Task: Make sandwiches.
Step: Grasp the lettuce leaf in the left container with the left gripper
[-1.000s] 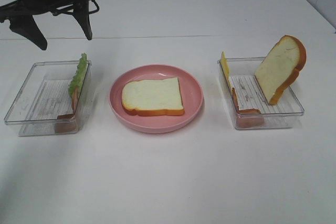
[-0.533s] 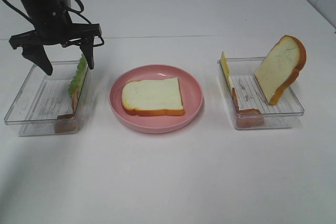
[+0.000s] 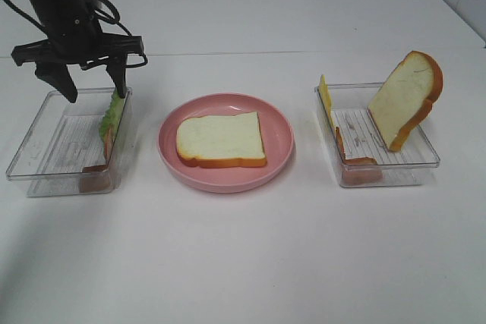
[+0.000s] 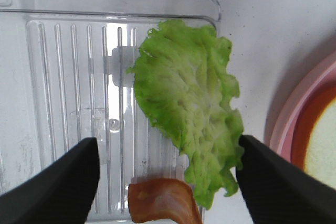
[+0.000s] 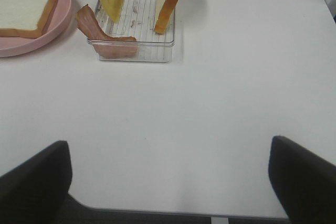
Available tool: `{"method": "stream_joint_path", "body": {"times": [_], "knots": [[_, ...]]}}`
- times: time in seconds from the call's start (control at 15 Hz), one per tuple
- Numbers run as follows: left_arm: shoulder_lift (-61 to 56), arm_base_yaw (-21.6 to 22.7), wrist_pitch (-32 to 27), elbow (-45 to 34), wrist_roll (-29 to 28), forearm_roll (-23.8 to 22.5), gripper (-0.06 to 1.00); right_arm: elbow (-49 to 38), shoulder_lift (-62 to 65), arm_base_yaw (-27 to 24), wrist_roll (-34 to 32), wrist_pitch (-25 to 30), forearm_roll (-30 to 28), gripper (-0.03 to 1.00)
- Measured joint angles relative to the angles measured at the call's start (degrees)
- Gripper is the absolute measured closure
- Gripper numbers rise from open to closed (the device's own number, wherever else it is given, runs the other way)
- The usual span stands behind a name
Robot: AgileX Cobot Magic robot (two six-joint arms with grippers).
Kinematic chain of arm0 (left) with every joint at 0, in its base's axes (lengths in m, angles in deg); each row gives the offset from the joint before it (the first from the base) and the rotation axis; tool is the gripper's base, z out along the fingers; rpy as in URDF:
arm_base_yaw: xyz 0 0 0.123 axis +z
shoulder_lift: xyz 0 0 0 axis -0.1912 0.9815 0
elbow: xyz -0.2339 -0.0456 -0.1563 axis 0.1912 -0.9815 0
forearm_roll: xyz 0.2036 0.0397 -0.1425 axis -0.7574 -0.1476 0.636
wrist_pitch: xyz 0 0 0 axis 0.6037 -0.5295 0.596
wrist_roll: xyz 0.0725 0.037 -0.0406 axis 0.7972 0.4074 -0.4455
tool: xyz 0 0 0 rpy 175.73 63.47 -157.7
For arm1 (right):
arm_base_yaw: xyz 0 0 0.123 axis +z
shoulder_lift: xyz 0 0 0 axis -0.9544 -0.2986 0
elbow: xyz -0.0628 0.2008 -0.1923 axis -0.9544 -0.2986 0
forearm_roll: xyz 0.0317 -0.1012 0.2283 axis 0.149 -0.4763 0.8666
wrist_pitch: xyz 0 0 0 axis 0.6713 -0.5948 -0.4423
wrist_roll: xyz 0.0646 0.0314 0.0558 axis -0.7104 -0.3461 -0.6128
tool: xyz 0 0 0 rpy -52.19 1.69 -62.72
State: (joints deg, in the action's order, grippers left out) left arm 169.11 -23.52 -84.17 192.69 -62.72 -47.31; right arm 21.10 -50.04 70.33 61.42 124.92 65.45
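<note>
Our left gripper (image 3: pixel 96 96) hangs over the clear plastic rectangular tray (image 3: pixel 30 174), jaws spread wide and empty. They straddle the ruffled green lettuce leaf (image 4: pixel 184 103), which leans upright against the tray wall nearest the round pink plate (image 3: pixel 228 185). That leaf looks light, thin and floppy, so we'd pinch its upper edge, clear of the reddish-brown bacon strip (image 4: pixel 160 203) beneath. A white bread slice (image 3: pixel 220 138) lies flat on the plate. Our right gripper (image 5: pixel 168 182) sits well off, fingers apart too.
</note>
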Motion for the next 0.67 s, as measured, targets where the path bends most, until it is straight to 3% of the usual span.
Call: {"method": "stream_joint_path", "body": {"times": [0.4, 0.53, 0.67], "knots": [[2.58, 0.0, 1.15, 0.0, 0.0, 1.49, 0.29, 0.0, 0.0, 0.0, 0.0, 0.0, 0.0, -0.01], [2.58, 0.0, 1.2, 0.0, 0.0, 1.95, 0.34, 0.0, 0.0, 0.0, 0.0, 0.0, 0.0, -0.01], [2.58, 0.0, 1.26, 0.0, 0.0, 2.06, 0.48, 0.0, 0.0, 0.0, 0.0, 0.0, 0.0, -0.01]]}}
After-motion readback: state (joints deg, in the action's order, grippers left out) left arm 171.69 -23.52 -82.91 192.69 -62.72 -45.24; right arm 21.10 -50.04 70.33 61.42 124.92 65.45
